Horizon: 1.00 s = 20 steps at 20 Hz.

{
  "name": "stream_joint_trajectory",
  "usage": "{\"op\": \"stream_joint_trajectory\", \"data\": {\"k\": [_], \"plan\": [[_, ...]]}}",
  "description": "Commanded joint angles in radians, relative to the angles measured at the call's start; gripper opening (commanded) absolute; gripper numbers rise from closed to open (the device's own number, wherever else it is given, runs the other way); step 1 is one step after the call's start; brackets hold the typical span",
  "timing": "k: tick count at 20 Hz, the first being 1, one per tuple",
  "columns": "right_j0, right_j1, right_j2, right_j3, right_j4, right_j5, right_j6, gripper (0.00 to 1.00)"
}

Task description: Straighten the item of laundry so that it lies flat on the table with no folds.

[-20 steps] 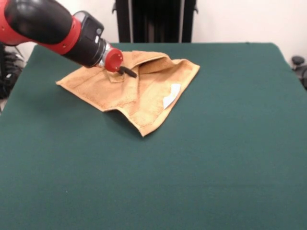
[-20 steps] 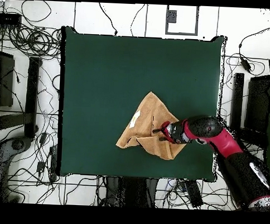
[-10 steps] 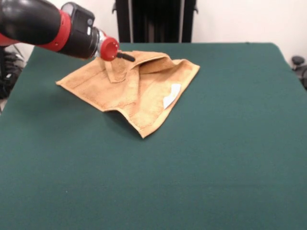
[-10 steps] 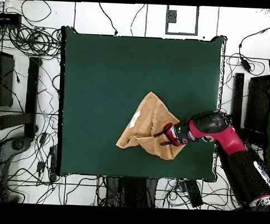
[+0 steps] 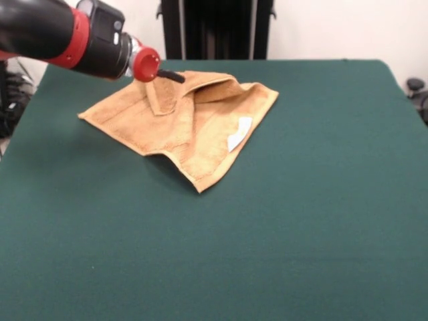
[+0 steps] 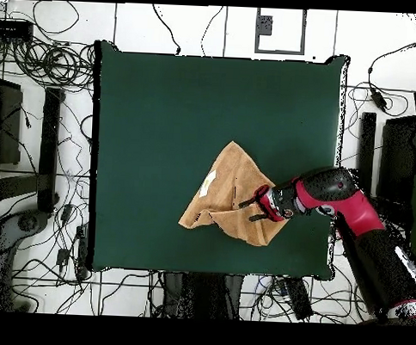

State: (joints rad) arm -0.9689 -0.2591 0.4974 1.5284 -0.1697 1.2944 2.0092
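The item of laundry [image 5: 200,130], a tan-orange towel, lies crumpled and folded over itself on the far left part of the green table [image 5: 281,234]. Its white tag [image 5: 239,132] faces up. My gripper [image 5: 164,80] hangs just above the towel's far edge, wide open. In the overhead view the towel [image 6: 224,184] is a rough triangle right of the table's [image 6: 163,108] centre, and the gripper [image 6: 250,210] is over its lower right part with the tag [image 6: 208,181] to its left.
Cables [image 6: 44,60] and stands surround the table on the floor. A dark frame [image 5: 214,30] stands behind the far edge. Open green cloth stretches across the near and right parts in the front view.
The gripper has risen from the towel's surface and drawn back slightly.
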Motion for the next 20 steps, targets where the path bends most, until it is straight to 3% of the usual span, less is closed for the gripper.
{"op": "stream_joint_trajectory", "data": {"k": [1,5,20], "plan": [[0.063,0.021,0.090,-0.051,-0.054,-0.163,-0.159,1.00],[0.057,0.006,0.101,0.018,-0.057,-0.293,-0.116,1.00],[0.051,-0.034,0.124,0.217,0.005,-0.465,-0.005,1.00]]}}
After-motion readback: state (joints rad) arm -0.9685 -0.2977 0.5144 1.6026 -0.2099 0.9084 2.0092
